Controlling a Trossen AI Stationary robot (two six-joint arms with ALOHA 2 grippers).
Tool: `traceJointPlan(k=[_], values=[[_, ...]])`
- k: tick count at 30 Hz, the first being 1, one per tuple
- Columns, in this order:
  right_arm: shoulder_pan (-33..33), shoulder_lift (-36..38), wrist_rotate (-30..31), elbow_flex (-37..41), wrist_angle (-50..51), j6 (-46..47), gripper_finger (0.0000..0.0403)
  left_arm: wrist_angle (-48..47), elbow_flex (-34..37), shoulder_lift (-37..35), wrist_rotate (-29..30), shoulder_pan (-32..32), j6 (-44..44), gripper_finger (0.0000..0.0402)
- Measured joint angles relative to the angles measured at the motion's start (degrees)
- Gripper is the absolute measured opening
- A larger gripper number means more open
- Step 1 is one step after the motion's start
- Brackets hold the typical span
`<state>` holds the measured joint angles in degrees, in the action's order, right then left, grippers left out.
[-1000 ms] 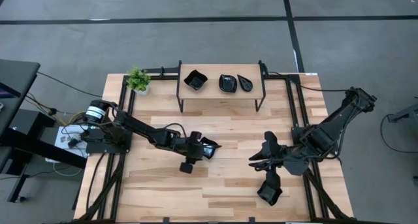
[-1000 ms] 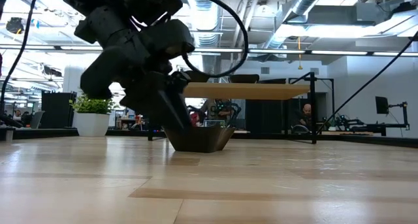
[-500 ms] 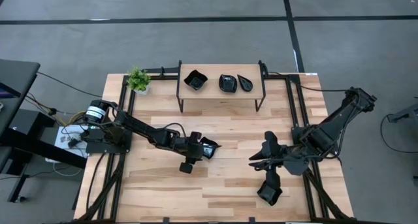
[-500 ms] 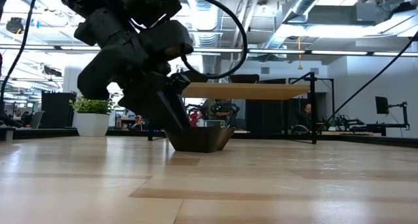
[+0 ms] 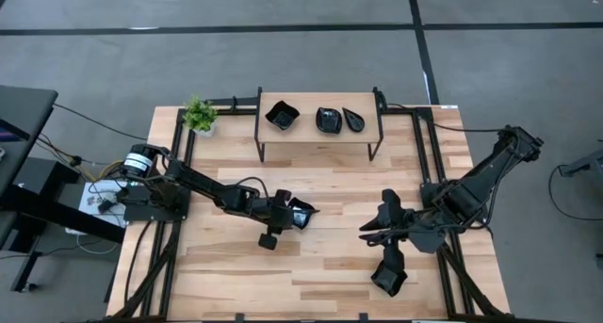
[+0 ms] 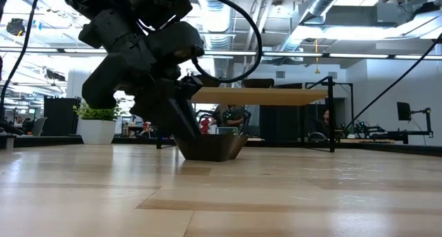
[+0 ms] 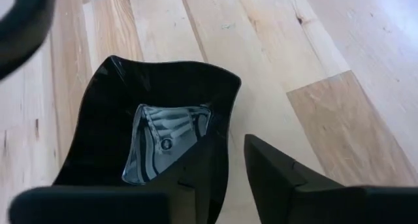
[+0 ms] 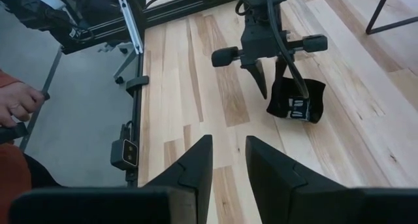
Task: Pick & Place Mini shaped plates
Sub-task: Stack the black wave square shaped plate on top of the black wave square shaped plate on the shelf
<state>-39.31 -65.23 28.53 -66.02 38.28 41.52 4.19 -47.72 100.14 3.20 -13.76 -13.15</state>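
A squarish black plate with a wavy rim (image 7: 157,119) rests on its base on the table's middle (image 5: 302,213) (image 6: 217,146). My left gripper (image 7: 235,145) is open and tilted down at it from the table's left. One finger is inside the plate and one outside, astride the rim nearest it. Three more black plates sit on the raised shelf at the far edge: a squarish one (image 5: 282,115), a roundish one (image 5: 328,120) and a teardrop one (image 5: 353,120). My right gripper (image 8: 228,162) is open and waits over the table's right near part (image 5: 367,234). My left gripper has its fingers on either side of the plate's rim (image 7: 228,129), slanting down from the table's left. The inner finger (image 7: 199,168) lies against or just off the plate's inner wall. Wood shows between the rim and the outer finger (image 7: 277,172). Whether it touches, I cannot tell.
The wooden shelf (image 5: 320,135) on black legs stands at the far edge, with a small green potted plant (image 5: 199,114) to its left. Bare wood lies around the plate and toward the near edge. A person's hand (image 8: 19,106) shows beyond the table's edge.
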Motion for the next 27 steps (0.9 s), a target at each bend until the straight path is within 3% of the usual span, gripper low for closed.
traceJointPlan(k=[15,27], values=[[0.0,0.0,-0.1,0.0,0.0,0.6,0.0088,0.3,0.0,0.0,0.0,0.0,-0.1,0.0010],[0.0,0.0,-0.1,0.0,0.0,0.6,0.0088,0.4,0.0,0.0,0.0,-0.2,-0.1,0.0008]])
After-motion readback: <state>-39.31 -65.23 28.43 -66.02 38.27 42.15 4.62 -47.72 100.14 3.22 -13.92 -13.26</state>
